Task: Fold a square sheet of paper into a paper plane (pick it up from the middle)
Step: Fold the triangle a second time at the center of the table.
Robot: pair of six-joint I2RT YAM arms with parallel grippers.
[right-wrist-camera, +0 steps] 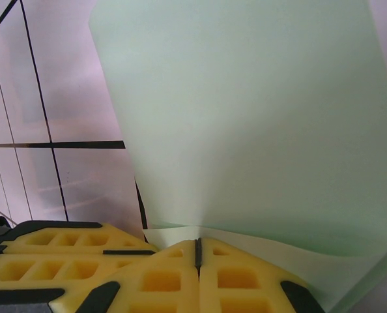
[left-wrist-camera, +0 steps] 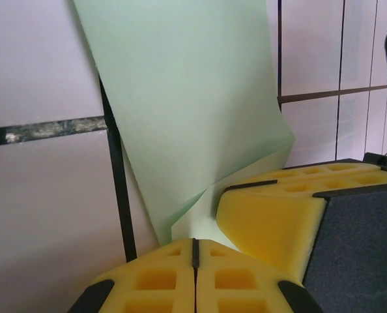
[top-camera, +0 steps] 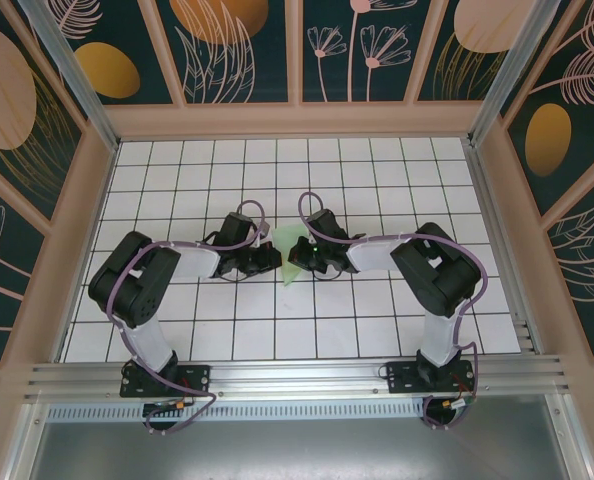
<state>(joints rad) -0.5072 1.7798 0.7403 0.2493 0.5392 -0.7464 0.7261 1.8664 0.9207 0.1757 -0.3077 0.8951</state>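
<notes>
The green paper [top-camera: 289, 272] sits at the middle of the tiled table [top-camera: 377, 170], a slim pale sliver between the two arms when seen from above. It runs from a wider end towards the table's far side to a narrow end towards its near edge.

Up close it is thin, plain and unmarked, a soft mint colour with a matte surface. From the left wrist the paper [left-wrist-camera: 193, 98] is a broad panel that tapers downward, with a second layer curling out beneath it along a sharp crease. From the right wrist the paper [right-wrist-camera: 258, 117] bows like a shallow curved wall, with a lighter under-flap along its lower edge.

The left gripper [top-camera: 275, 258] lies just left of the table's middle, the right gripper [top-camera: 299, 255] just right of it, and their tips almost meet. The left gripper [left-wrist-camera: 195, 251] has its yellow pads pressed together, only a thin dark seam between them, and the narrow end of the paper is pinched at their tip. The right gripper [right-wrist-camera: 197, 251] is likewise fully closed – the paper's lower edge is caught at the front of its pads. Each wrist view has the other arm's yellow finger close alongside.
</notes>
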